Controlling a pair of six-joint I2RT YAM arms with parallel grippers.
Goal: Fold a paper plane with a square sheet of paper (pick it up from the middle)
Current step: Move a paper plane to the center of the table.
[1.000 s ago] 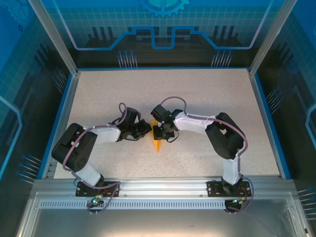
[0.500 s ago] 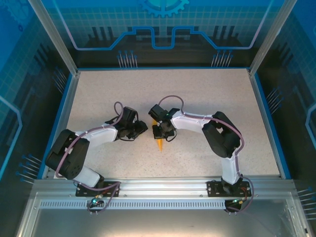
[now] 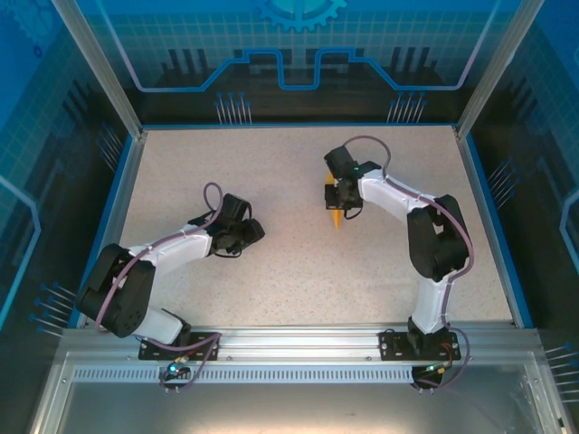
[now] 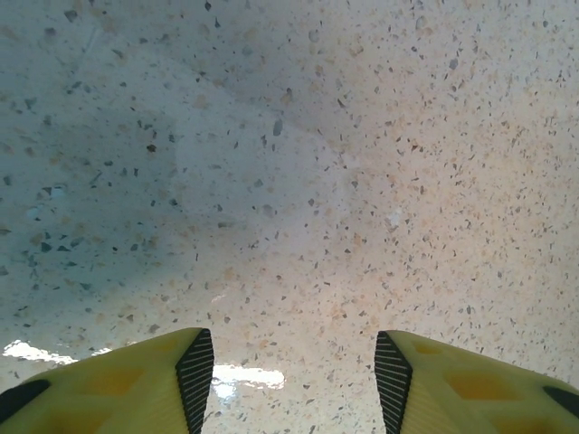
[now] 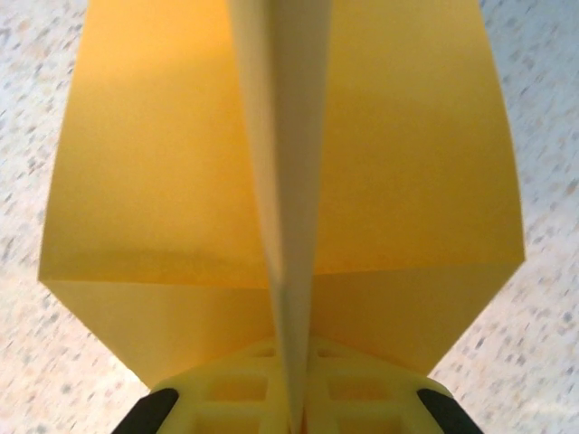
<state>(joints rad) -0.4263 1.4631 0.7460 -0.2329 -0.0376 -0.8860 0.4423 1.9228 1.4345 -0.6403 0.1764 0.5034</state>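
Now the right hand [image 5: 291,409] is pinched tight on the paper plane [image 5: 289,181]. It grips the upright centre fold at the plane's middle, and the two wings spread flat to either side in the wrist view. A second ago this hand and the plane were low at the middle of the worktop [image 3: 226,163], close against the other hand. Since then the right hand has carried the plane off to about one o'clock from the worktop's centre, with the nose pointing toward six o'clock.

The left hand [image 4: 294,375] has let go in the same second. Its fingers stand roughly half apart with nothing between them, over bare speckled surface. It has drawn back to about nine o'clock of the centre, well apart from the plane.

Judging by this, the folding looks finished: the paper is a creased dart held by one hand alone, and what remains is probably to set it down or show it.

The left arm [image 3: 172,249] is the nearest thing, and it lies off toward eight o'clock from the plane, out of the way.
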